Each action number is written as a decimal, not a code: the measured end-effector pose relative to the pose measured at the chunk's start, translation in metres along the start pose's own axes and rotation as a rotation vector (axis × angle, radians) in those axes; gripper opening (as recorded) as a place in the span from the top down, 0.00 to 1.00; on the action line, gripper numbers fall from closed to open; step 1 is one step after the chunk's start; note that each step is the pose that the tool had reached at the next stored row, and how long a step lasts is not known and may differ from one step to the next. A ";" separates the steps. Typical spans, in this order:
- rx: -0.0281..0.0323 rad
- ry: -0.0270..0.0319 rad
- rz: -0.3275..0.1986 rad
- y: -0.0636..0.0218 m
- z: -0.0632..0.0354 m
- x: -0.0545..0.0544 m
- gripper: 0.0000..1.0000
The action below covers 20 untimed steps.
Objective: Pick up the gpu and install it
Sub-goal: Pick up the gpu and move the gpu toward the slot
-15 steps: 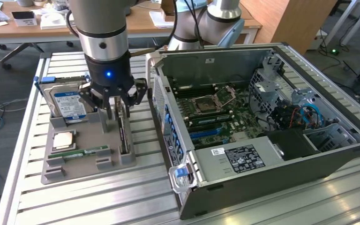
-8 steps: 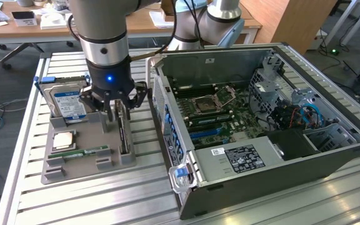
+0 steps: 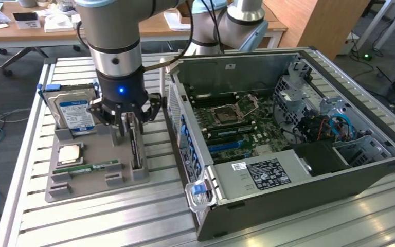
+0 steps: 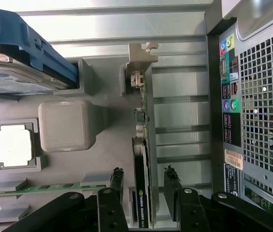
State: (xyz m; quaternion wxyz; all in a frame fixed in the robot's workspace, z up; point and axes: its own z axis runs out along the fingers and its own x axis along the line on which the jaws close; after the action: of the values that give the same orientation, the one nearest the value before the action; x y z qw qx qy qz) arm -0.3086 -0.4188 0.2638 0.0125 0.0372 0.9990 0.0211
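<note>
Arm's gripper (image 3: pixel 130 128) sat low over the gray tray (image 3: pixel 91 150), fingers (image 4: pixel 118 180) partly open w/ a gap each side, straddling the gpu (image 4: pixel 140 159) but not touching it. It stood on edge in its tray slot btwn the fingers; hard drive (image 3: pixel 74 110) one side of gripper, PC case (image 3: pixel 307 198) the other

The gpu (image 3: pixel 136 150) stands in the tray (image 3: pixel 99 150), between hard drive (image 3: pixel 74 110) and computer case (image 3: pixel 307 198).

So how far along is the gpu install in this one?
Done: the gripper is lined up over the gpu, which stands on edge in the grey holder. In hand: nothing gripped; the fingers straddle the card with gaps either side. Left: lifting it and seating it in the open case.
</note>
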 end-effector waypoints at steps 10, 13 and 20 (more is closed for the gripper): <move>-0.0001 -0.0001 0.000 -0.0005 0.0130 0.000 0.53; -0.0001 -0.0001 0.000 -0.0007 0.0167 0.000 0.53; 0.0000 0.0000 0.000 -0.0010 0.0239 0.000 0.53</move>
State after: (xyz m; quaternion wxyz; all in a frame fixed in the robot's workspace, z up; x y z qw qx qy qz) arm -0.3082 -0.4188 0.2399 0.0125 0.0372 0.9990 0.0211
